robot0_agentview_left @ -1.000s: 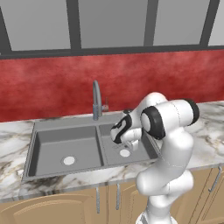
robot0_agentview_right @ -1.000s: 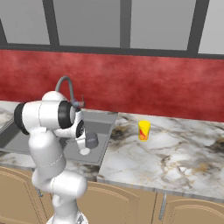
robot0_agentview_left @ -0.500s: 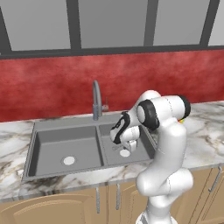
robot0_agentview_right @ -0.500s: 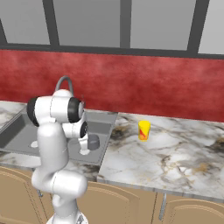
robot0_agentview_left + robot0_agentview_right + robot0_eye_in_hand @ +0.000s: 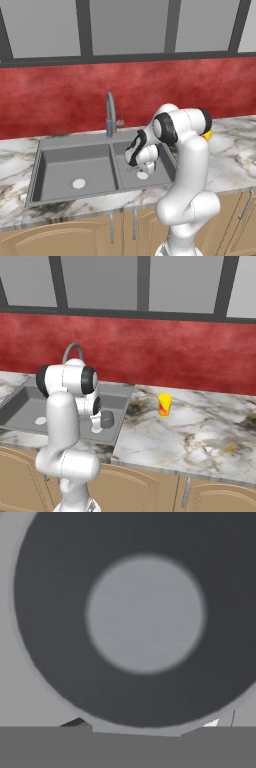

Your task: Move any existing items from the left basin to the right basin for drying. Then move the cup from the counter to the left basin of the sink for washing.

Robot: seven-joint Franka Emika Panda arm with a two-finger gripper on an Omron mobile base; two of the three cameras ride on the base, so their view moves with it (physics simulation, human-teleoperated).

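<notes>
Left base view: the marble counter (image 5: 235, 145) holds the grey double sink (image 5: 35, 165), left basin (image 5: 65, 167) bare. The gripper (image 5: 141, 167) hangs in the right basin (image 5: 162, 170), fingers narrowly parted around the grey pot (image 5: 106, 419). The yellow cup (image 5: 164, 405) stands on the counter, well apart.

Matte grey double sink (image 5: 75, 145) sunk in white-grey marble counter (image 5: 200, 441) with brown veins, little yellow tumbler (image 5: 164, 405) with a red mark, mottled red backsplash (image 5: 60, 100) behind.
</notes>
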